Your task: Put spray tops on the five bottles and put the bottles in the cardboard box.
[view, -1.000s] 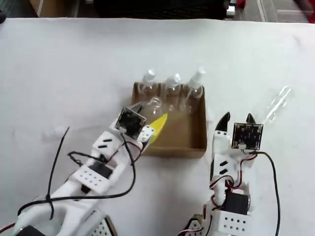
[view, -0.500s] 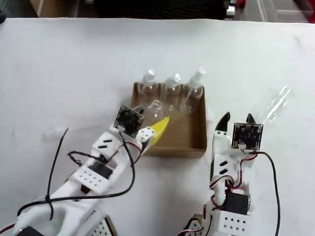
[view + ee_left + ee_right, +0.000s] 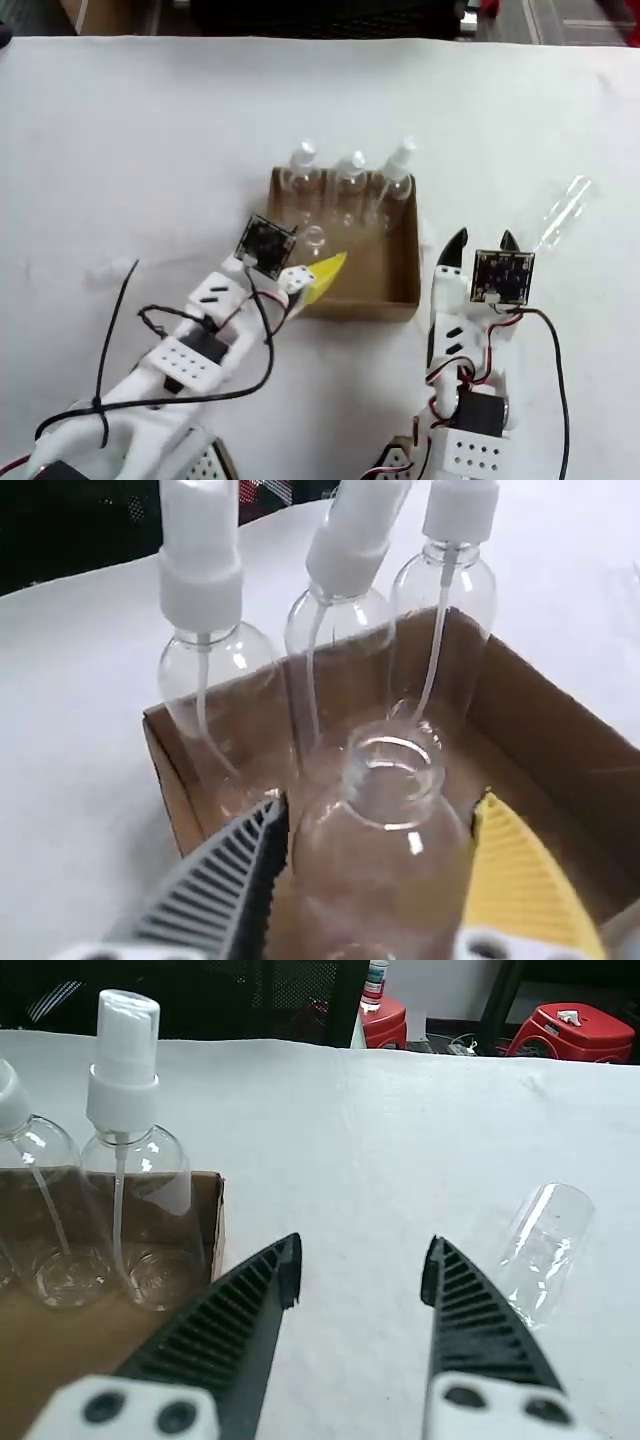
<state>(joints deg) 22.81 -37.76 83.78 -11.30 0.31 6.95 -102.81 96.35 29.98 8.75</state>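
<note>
Left gripper (image 3: pixel 380 818) has drawn back slightly inside the cardboard box (image 3: pixel 355 300), open around a topless bottle (image 3: pixel 315 238) in front of three capped bottles (image 3: pixel 349 175). Right gripper (image 3: pixel 360 1260) hangs spread near a loose bottle (image 3: pixel 545 1240) lying on the worktop (image 3: pixel 150 130). By my judgement the topless bottle needs a spray top next.

Your left gripper (image 3: pixel 315 245) hangs over the cardboard box (image 3: pixel 400 292), open around a capless bottle (image 3: pixel 382 865); your right gripper (image 3: pixel 484 238) sits beside it, fingers parted.

Claw (image 3: pixel 380 816) open around uncapped bottle (image 3: pixel 388 855), three spray-topped bottles (image 3: pixel 338 650) in cardboard box (image 3: pixel 560 742)
</note>
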